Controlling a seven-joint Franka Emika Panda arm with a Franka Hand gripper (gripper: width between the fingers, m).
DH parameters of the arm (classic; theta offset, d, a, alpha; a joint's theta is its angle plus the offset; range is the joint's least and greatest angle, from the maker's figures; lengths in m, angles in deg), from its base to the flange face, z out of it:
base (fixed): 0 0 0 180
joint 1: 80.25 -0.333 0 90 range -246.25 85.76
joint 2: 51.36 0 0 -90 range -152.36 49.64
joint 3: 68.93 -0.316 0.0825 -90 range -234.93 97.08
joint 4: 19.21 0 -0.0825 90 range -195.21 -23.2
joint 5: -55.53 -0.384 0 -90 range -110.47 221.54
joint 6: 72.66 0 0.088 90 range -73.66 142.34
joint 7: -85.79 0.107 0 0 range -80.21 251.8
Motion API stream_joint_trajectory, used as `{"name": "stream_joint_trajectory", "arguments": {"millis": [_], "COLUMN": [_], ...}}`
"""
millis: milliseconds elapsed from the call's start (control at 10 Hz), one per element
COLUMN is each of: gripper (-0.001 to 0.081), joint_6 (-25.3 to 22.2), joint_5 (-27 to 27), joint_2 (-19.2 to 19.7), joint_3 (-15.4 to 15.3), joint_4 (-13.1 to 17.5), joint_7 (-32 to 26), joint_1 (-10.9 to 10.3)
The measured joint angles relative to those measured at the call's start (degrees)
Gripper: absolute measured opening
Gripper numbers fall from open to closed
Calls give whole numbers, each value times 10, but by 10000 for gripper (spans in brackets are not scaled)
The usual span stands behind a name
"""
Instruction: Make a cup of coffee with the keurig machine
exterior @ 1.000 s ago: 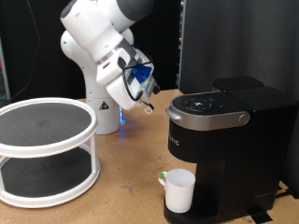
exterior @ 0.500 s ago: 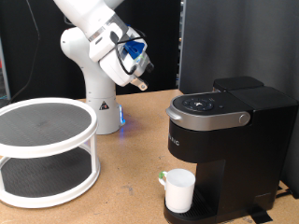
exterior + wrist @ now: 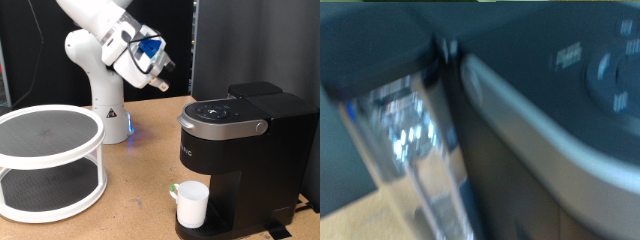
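Note:
The black keurig machine (image 3: 240,140) stands at the exterior view's right with its lid down and its silver-grey band (image 3: 232,127) facing front. The white cup (image 3: 191,203) stands upright on the drip base under the spout, with a small green thing (image 3: 173,188) beside it. My gripper (image 3: 160,84) hangs in the air above and to the left of the machine, touching nothing and holding nothing. The wrist view is blurred and shows the machine's top (image 3: 570,60) with its buttons and grey band (image 3: 530,125). No fingers show there.
A white two-tier round rack (image 3: 50,160) with dark mesh shelves stands at the exterior view's left. The arm's white base (image 3: 108,110) stands behind it. The wooden table (image 3: 130,200) shows bare between rack and machine. A dark panel stands behind the machine.
The gripper has risen from beside the machine's top left, then shifted a little to the right. The cup and machine have not moved.

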Motion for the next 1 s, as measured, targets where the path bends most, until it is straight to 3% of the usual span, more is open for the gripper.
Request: {"name": "stream_joint_trajectory", "arguments": {"millis": [200, 500, 600, 800, 1000], "gripper": [805, 805, 805, 805, 805], "joint_6": [15, 22, 22, -67, -131], "joint_5": [-39, -33, -6, 145, 191], "joint_2": [3, 15, 24, 53, 93], "joint_3": [-10, -34, -45, -65, -69], "joint_4": [24, 75, 95, 160, 213], "joint_7": [3, 38, 56, 121, 156], "joint_1": [-18, -23, -22, -13, -9]}}
